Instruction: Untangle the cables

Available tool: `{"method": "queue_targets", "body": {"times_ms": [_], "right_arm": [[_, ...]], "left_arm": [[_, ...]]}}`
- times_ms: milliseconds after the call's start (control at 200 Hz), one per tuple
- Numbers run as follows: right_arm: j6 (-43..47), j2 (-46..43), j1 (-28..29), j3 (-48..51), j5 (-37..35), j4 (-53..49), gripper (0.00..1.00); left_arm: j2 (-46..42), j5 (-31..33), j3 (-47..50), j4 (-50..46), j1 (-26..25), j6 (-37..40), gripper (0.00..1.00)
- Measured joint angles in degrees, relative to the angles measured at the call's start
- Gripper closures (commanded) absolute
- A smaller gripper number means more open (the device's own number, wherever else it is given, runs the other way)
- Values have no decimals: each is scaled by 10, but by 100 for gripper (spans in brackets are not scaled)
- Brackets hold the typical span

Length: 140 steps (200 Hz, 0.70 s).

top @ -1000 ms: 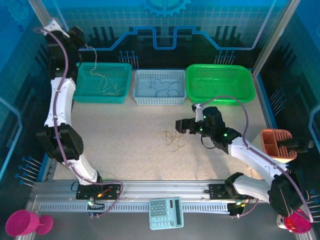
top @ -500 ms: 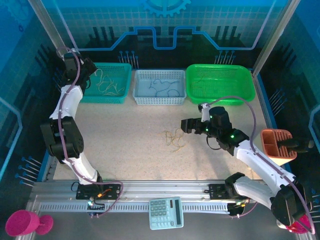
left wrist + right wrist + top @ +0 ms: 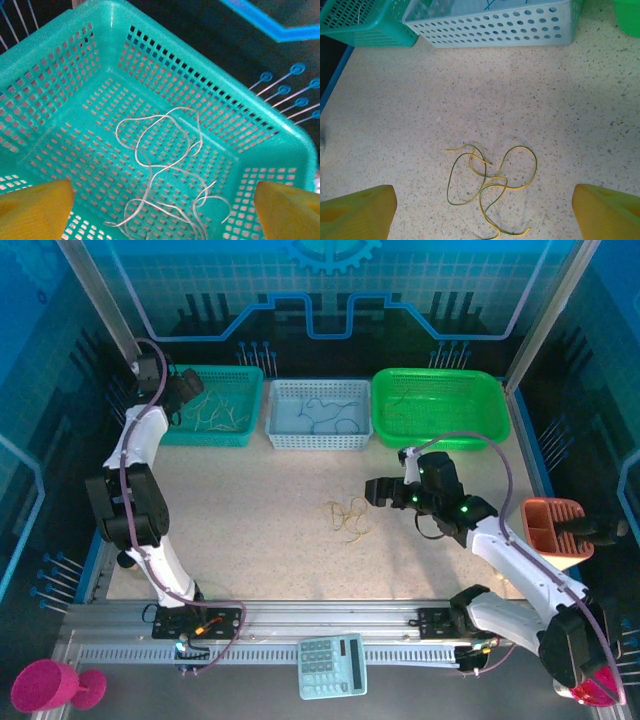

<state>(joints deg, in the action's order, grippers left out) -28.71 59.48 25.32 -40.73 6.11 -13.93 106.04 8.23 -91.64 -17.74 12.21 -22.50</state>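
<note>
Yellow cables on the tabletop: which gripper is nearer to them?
Right. The right gripper hovers open close beside the yellow cables; the left gripper is far off at the back-left, open over the teal basket.

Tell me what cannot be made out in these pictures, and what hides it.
Cream wires in the teal basket: left wrist view, bottom edge cuts them off.
Dark wire in the white basket: top view, too small to trace.
Yellow wires on the table: right wrist view, crossings too fine to judge.

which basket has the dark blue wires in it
The pale middle basket, dark blue wires on its floor; the teal basket holds cream wires.
</note>
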Motion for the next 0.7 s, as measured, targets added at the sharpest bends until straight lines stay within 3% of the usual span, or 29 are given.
{"method": "queue_targets", "body": {"times_ms": [170, 450, 700], "right_arm": [[-2, 25, 0, 0, 6, 0, 14], [2, 106, 8, -23, 41, 6, 41], [3, 207, 54, -76, 50, 16, 54]], "left_arm": [[-2, -17, -43, 0, -1, -3, 1], [-59, -85, -46, -17, -55, -42, 1], [-234, -158, 158, 51, -156, -138, 1]]}}
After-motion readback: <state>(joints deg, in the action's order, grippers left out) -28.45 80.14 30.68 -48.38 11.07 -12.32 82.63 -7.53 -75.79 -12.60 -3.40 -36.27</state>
